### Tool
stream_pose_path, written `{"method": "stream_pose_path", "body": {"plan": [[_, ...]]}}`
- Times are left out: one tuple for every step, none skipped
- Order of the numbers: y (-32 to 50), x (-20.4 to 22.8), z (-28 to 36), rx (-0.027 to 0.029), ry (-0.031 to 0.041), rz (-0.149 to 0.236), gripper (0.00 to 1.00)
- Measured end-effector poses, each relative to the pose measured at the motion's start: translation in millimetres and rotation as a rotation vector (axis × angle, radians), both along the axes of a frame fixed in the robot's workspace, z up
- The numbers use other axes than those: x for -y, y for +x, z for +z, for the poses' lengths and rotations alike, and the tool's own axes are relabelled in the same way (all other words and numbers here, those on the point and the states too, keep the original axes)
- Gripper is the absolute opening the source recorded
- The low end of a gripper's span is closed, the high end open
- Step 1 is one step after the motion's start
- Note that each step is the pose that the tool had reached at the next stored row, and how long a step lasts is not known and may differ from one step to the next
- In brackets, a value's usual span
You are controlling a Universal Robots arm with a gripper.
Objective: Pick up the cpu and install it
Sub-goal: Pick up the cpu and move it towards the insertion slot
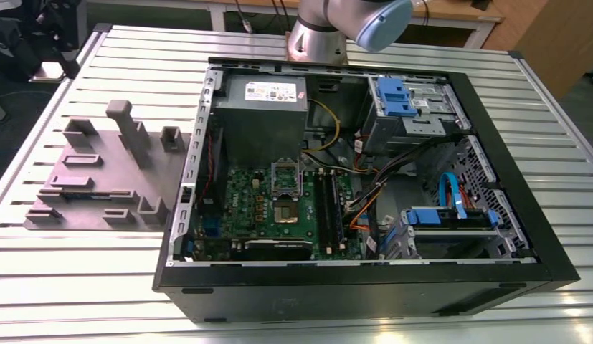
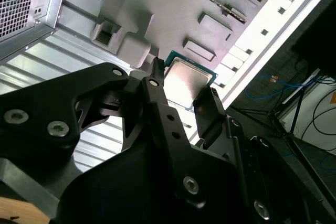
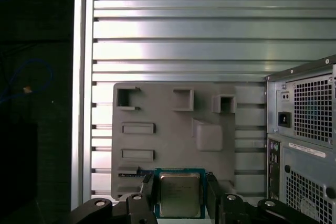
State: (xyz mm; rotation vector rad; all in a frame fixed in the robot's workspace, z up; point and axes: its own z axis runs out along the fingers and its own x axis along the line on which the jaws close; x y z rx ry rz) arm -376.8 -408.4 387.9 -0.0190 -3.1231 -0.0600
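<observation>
First wrist view: gripper [image 3: 179, 183] clamped on cpu [image 3: 179, 196] by two opposite edges, chip flat betw. the jaws, metal top toward cam.; held well above tray [image 3: 168, 142], computer case [image 3: 307, 135] alongside.

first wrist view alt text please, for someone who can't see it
The gripper holds the cpu, a silvery square chip, above a grey plastic tray of raised blocks on a slatted metal table. A computer case stands beside the tray.
</observation>
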Motion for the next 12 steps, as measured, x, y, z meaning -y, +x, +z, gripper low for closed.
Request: {"method": "stream_pose_path", "body": {"plan": [[1.5, 0.0, 0.0, 0.0, -0.0001, 0.0, 0.47], [3.2, 0.0, 0.0, 0.0, -0.0001, 0.0, 0.47], [5.1, 0.0, 0.0, 0.0, -0.0001, 0.0, 0.47], [6.6, 0.0, 0.0, 0.0001, -0.0001, 0.0, 0.47], [7.5, 0.0, 0.0, 0.0001, 0.0, 0.0, 0.47], [8.4, 0.0, -0.1, 0.0001, 0.0, 0.0, 0.47], [9.3, 0.0, 0.0, 0.0001, -0.0001, 0.0, 0.47], [10.4, 0.0, 0.0, -0.0001, -0.0001, 0.0, 0.47], [11.6, 0.0, 0.0, 0.0001, 0.0, 0.0, 0.47], [12.7, 0.0, 0.0, 0.0001, 0.0, 0.0, 0.47], [13.0, 0.0, 0.0, 0.0001, 0.0, 0.0, 0.47], [13.0, 0.0, 0.0, 0.0001, 0.0, 0.0, 0.47]]}}
